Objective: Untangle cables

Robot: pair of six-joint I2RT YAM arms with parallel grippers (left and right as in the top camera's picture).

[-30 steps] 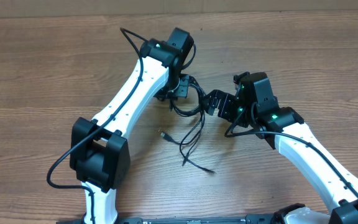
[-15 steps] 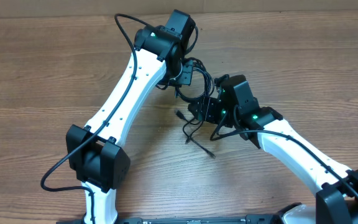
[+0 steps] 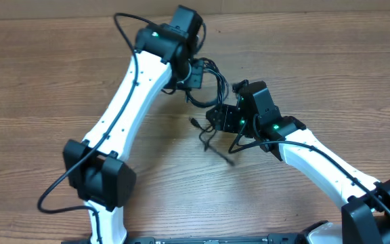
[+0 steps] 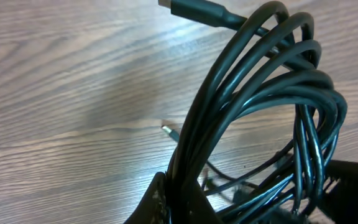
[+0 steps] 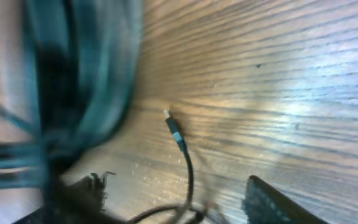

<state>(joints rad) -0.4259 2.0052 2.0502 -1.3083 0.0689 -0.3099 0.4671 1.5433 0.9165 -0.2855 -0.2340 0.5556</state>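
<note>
Left gripper: my fingers are pinched shut on the looped cables, held over the wooden table. Right gripper: just beside the loops, my fingers stand apart, a loose strand with its plug running between them.

Lettering, labels, brands, numbers, signs — none legible in any view, whether on the cables or on the wooden table.
</note>
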